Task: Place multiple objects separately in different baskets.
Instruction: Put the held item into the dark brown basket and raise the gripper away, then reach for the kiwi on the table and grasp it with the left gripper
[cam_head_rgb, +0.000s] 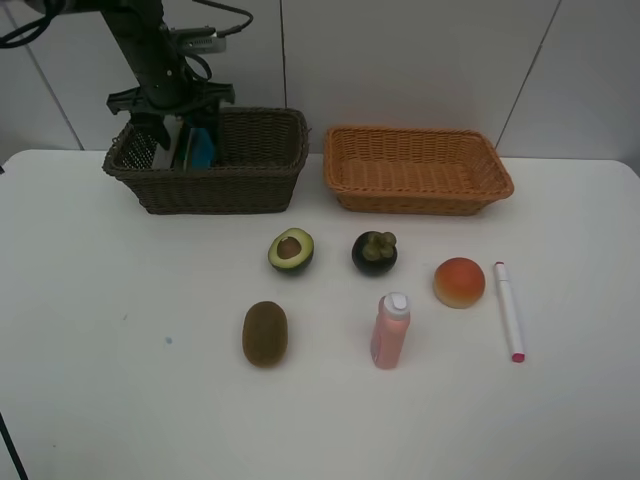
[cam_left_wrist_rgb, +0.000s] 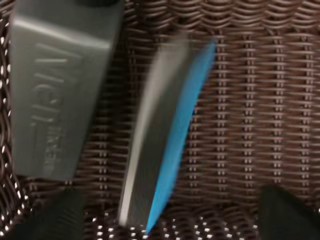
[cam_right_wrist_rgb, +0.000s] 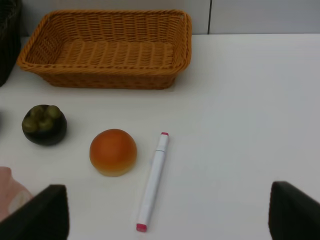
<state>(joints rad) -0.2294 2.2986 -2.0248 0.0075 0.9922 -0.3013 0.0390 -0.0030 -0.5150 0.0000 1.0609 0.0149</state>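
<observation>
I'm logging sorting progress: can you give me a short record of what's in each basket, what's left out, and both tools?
dark basket: green bottle, blue eraser
orange basket: nothing inside
on table: avocado, mangosteen, bun, marker, kiwi, pink bottle
left tool: open, over dark basket
right tool: open, holding nothing

Light was bright and even, shadows soft; left wrist view was dim, blue rectangular eraser block (cam_left_wrist_rgb: 167, 140) motion-smeared.

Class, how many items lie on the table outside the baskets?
6: avocado, mangosteen, bun and marker in the back row; kiwi and pink bottle in front. None appears hidden.
</observation>
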